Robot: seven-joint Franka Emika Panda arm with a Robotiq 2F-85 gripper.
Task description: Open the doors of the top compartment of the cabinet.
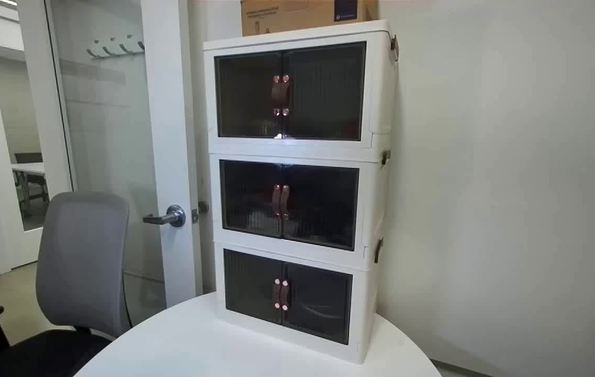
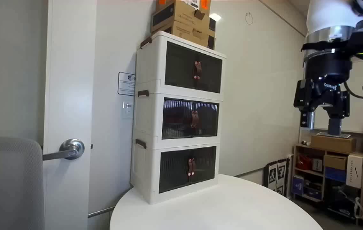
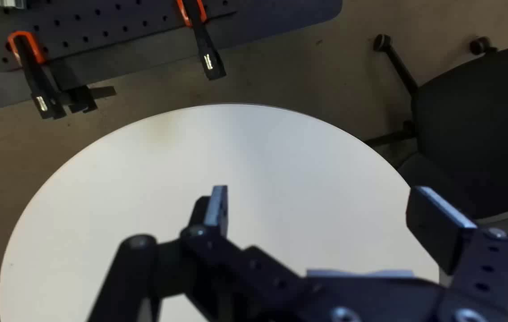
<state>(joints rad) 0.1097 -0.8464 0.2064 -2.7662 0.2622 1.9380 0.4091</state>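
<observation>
A white cabinet [image 1: 297, 149] with three stacked compartments stands on a round white table; it also shows in an exterior view [image 2: 148, 70]. The top compartment has a dark left door [image 1: 245, 99] and a dark right door [image 1: 326, 94], both shut. Their brown strap handles [image 1: 281, 95] sit side by side at the middle seam and also show in an exterior view [image 2: 197, 70]. My gripper [image 2: 321, 123] points down, well apart from the cabinet. In the wrist view the gripper [image 3: 321, 205] is open, with nothing between its fingers. The cabinet is out of the wrist view.
Cardboard boxes [image 2: 191, 28] sit on top of the cabinet. The middle doors [image 1: 318, 204] and bottom doors [image 1: 318, 301] are shut. The round table [image 3: 191, 179] lies below my gripper. A chair [image 1: 83, 262] stands beside the table. A wall [image 1: 512, 183] is close behind the cabinet.
</observation>
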